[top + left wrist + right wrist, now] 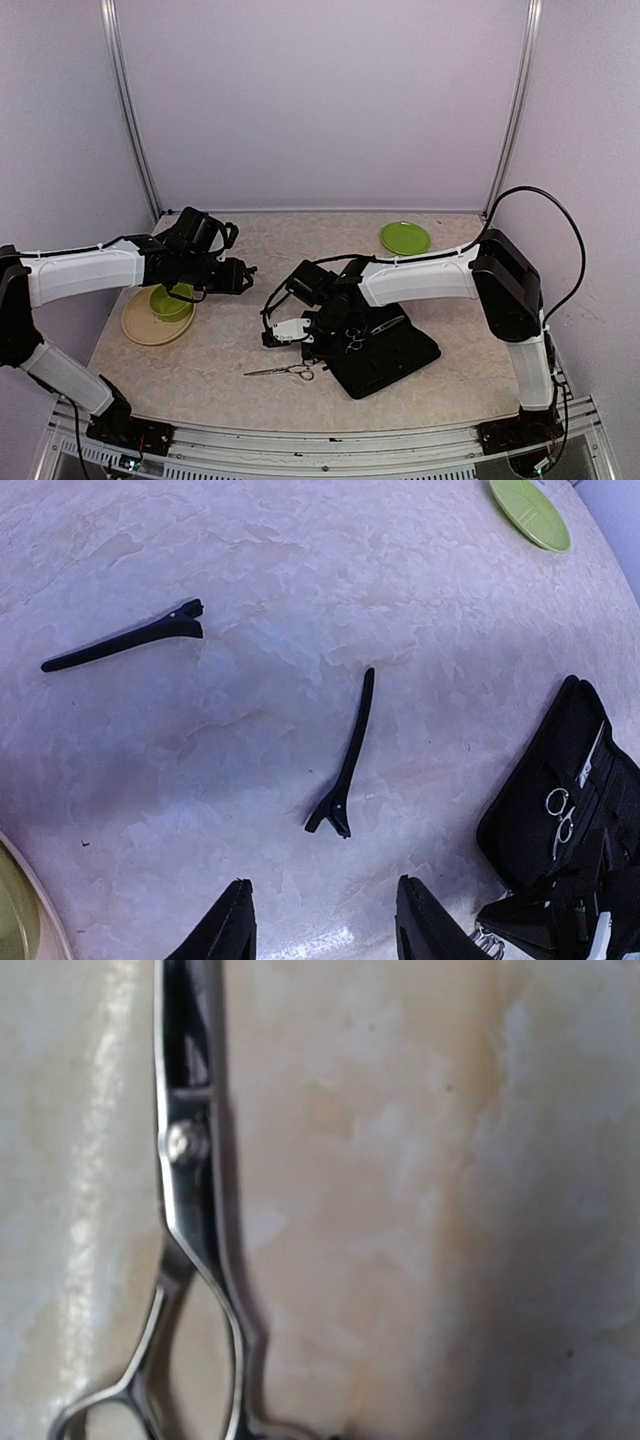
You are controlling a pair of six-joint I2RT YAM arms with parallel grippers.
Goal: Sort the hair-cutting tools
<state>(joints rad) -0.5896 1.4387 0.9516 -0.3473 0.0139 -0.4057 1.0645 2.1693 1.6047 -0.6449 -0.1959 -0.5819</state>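
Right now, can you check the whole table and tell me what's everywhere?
Surface: marbled beige table.
Job's things: black clips loose on the table; table scissors lying near the front; case scissors tucked in black case.
Clutter: green plate at back; green bowl on beige plate.
Grippers: left gripper jaws open, empty; right gripper beside table scissors, jaws unclear.
Cables: black cable loops above right arm.
Surroundings: pale walls, metal frame posts.
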